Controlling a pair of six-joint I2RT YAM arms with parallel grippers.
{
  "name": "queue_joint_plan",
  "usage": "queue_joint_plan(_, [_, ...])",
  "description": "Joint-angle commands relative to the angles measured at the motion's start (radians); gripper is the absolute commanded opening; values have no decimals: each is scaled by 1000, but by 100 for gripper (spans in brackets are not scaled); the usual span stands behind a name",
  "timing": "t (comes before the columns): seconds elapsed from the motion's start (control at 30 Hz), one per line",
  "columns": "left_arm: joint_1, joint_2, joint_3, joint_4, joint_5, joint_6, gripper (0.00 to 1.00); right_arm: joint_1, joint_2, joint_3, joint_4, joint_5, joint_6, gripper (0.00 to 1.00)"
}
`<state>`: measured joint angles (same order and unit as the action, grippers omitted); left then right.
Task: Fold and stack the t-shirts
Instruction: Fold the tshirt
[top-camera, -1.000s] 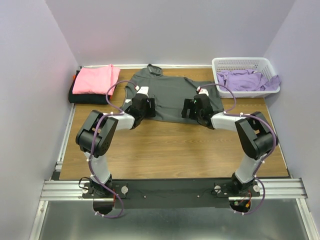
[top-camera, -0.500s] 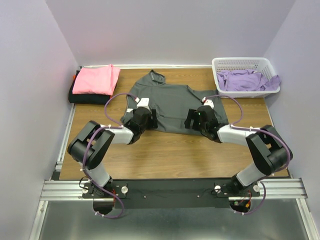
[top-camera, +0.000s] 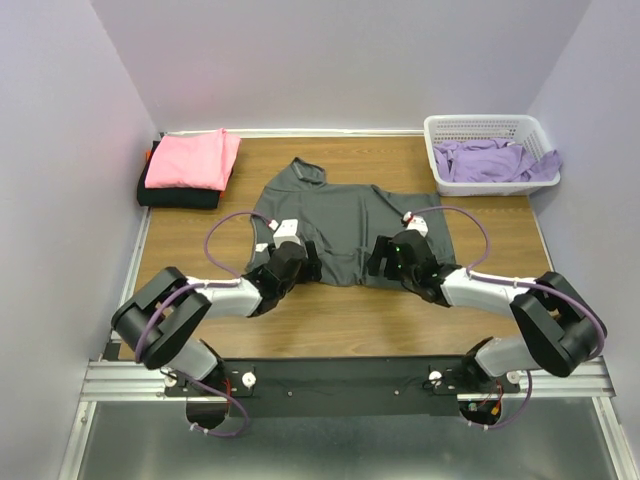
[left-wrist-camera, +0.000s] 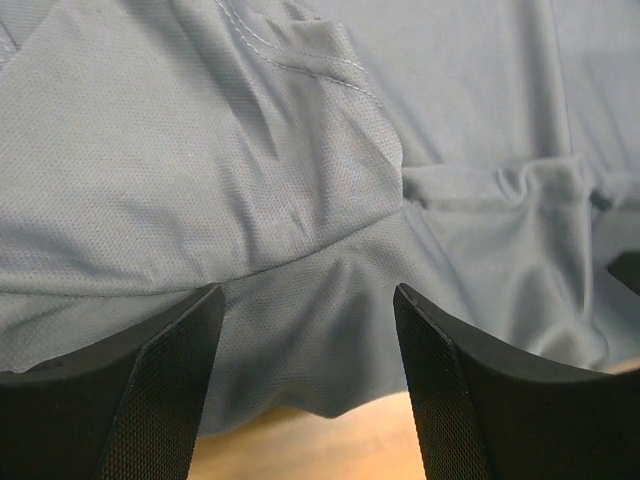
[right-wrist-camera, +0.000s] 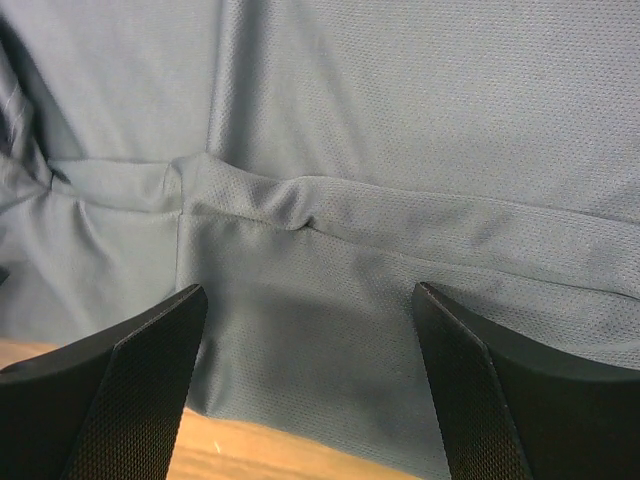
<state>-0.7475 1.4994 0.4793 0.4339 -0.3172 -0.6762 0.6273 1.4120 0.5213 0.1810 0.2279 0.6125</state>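
Note:
A dark charcoal grey t-shirt (top-camera: 340, 215) lies spread flat on the wooden table, collar to the left. My left gripper (top-camera: 305, 262) is low over its near edge on the left, jaws open, with cloth (left-wrist-camera: 310, 330) lying between the fingers. My right gripper (top-camera: 382, 258) is at the near edge on the right, also open over the cloth (right-wrist-camera: 320, 330). Neither is pinching a fold. A folded bright pink t-shirt (top-camera: 190, 158) rests on a folded black one (top-camera: 170, 197) at the far left. Lavender t-shirts (top-camera: 490, 160) fill the basket.
The white lattice basket (top-camera: 480, 122) stands at the far right corner. Bare wood (top-camera: 340, 320) runs between the shirt's hem and the near rail. Walls close in the left, back and right sides.
Both arms drew back toward the near edge. The grey t-shirt slid with them, away from the back wall. Both grippers stayed open.

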Motion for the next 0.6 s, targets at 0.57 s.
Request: queue_joint_plan(0.57, [-6, 115, 346, -238, -66, 138, 80, 5, 200, 328, -163, 185, -63, 99])
